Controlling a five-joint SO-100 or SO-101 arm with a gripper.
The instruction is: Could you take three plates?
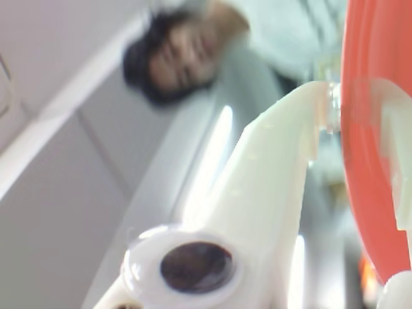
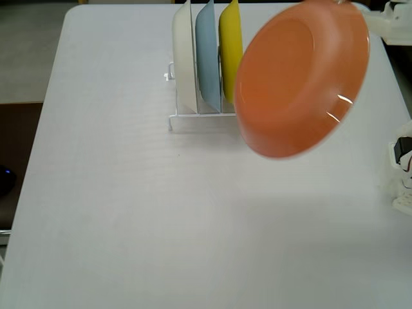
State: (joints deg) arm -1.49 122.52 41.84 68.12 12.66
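Note:
The orange plate [image 2: 299, 80] hangs tilted in the air over the table, large in the fixed view and in front of the rack. My gripper [image 2: 353, 6] is shut on its upper rim at the top right. In the wrist view the orange plate [image 1: 367, 148] fills the right edge, pinched at my gripper [image 1: 351, 109] between a white finger [image 1: 283, 154] and a second one showing in front of the plate. The yellow plate [image 2: 230, 51] and the light blue plate [image 2: 207, 58] stand on edge in the white wire rack [image 2: 193, 117].
A cream-white plate [image 2: 185, 58] stands leftmost in the rack. White robot parts [image 2: 402, 174] sit at the table's right edge. A person [image 1: 174, 55] shows beyond the arm in the wrist view. The white table [image 2: 129, 212] stretches left and to the front.

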